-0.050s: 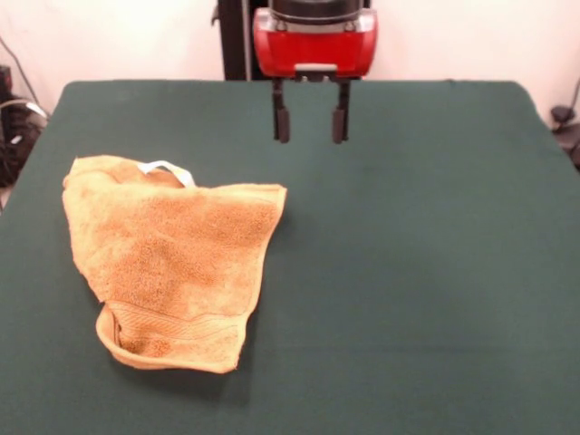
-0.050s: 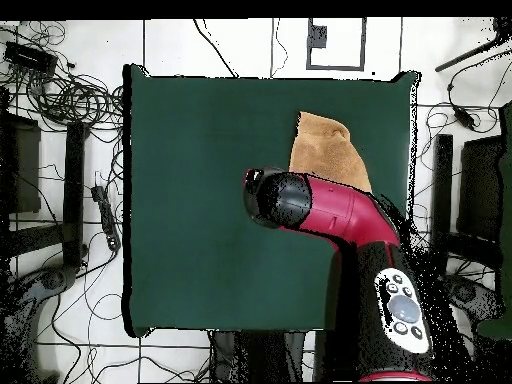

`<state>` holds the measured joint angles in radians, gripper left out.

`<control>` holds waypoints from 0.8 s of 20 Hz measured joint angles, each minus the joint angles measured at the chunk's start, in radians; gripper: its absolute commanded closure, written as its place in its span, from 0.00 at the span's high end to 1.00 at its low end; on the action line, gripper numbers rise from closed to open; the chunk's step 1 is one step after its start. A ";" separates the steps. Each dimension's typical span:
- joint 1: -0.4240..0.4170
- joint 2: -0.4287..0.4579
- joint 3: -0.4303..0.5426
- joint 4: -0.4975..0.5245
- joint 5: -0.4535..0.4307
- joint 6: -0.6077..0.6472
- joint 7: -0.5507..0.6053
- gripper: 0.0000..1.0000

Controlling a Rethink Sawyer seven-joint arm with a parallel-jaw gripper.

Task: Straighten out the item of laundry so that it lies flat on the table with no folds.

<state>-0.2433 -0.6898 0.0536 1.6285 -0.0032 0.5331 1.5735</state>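
The golden-orange towel (image 1: 172, 263) lies on the left part of the dark green table (image 1: 417, 272), folded over itself into a rough wedge with a woven border band at its near corner. A white tag loop (image 1: 168, 169) sticks up at its far edge. My gripper (image 1: 311, 125) hangs open above the far middle of the table, up and to the right of the towel, holding nothing. In the overhead view the towel (image 2: 325, 152) shows beyond the red arm (image 2: 335, 208), which covers part of it.
Cables and dark equipment (image 2: 60, 100) lie on the floor around the table. More gear stands off the table's right edge in the front view (image 1: 566, 127). The table edge (image 2: 130, 200) runs straight on each side.
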 measured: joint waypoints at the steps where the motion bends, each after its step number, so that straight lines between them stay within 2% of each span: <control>1: 0.008 0.007 0.000 0.000 0.000 0.000 0.000 1.00; 9: 0.042 0.046 -0.013 -0.003 -0.002 -0.009 0.000 1.00; 16: 0.077 0.064 -0.068 -0.013 -0.038 -0.010 0.000 1.00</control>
<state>-0.1667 -0.6262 -0.0142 1.6158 -0.0411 0.5235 1.5735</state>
